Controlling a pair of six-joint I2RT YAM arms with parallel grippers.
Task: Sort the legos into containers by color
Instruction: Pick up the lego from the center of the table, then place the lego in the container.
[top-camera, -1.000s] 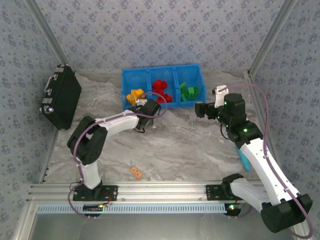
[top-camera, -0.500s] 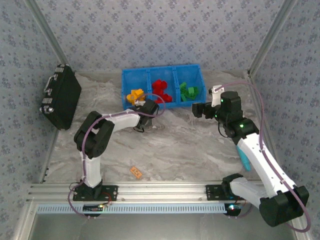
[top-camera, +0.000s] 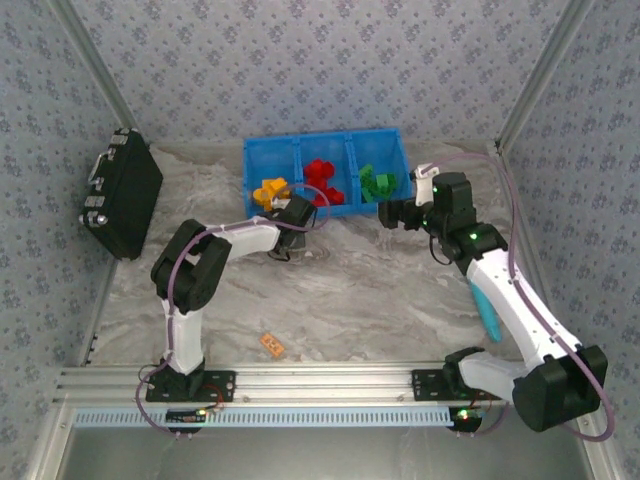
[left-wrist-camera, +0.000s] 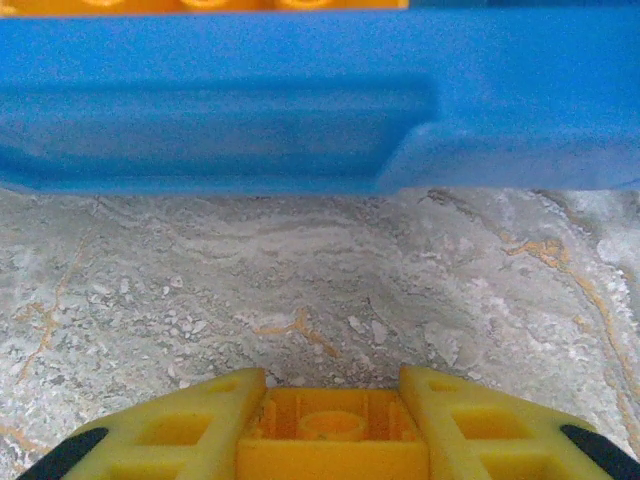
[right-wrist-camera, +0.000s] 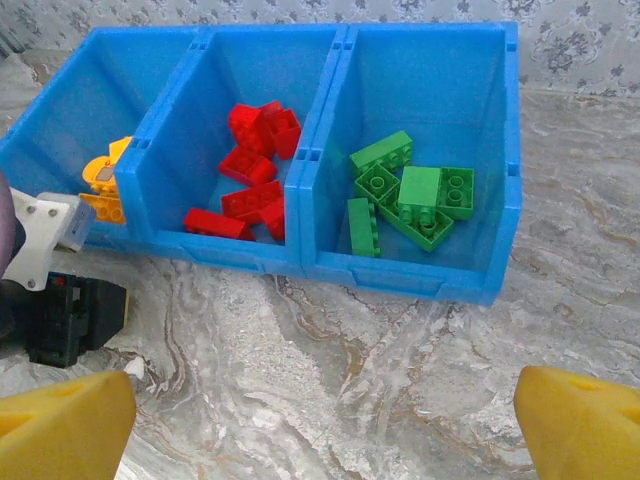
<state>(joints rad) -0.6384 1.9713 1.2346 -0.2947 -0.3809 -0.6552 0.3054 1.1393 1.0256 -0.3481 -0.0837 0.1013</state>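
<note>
The blue bin (top-camera: 300, 140) has three compartments side by side: orange-yellow legos (top-camera: 270, 190) on the left, red legos (top-camera: 322, 180) in the middle, green legos (top-camera: 378, 183) on the right. My left gripper (top-camera: 285, 250) is down at the table just in front of the left compartment. In the left wrist view its yellow fingers (left-wrist-camera: 200, 420) are shut on an orange-yellow lego (left-wrist-camera: 332, 435), facing the bin's front wall (left-wrist-camera: 300, 120). My right gripper (top-camera: 385, 212) hovers open before the green compartment (right-wrist-camera: 410, 195), with bare table between its fingers (right-wrist-camera: 70, 420).
A black hard case (top-camera: 122, 195) leans at the far left. A flat orange tag (top-camera: 271, 344) lies near the front rail. A teal object (top-camera: 488, 320) lies beside the right arm. Patterned walls close in the table on three sides.
My left gripper has closed on the orange-yellow lego at the bin's front. The right arm has swung left and forward, closer to the green compartment, still open.
</note>
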